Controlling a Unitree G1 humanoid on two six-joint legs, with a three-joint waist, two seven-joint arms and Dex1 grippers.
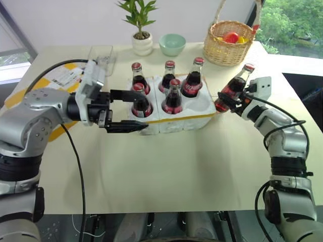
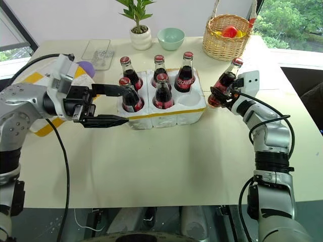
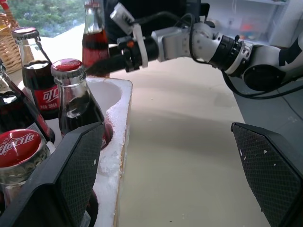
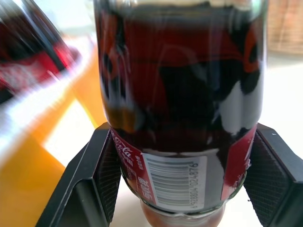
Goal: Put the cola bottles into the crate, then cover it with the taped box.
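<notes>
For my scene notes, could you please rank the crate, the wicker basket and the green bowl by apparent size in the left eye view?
1. crate
2. wicker basket
3. green bowl
The basket and bowl stand farther back, so they may look smaller.

silver jointed arms (image 1: 35, 113), black cables, black tools

Left claw (image 1: 132, 111) gapes level; right claw (image 1: 228, 101) is clamped.
</notes>
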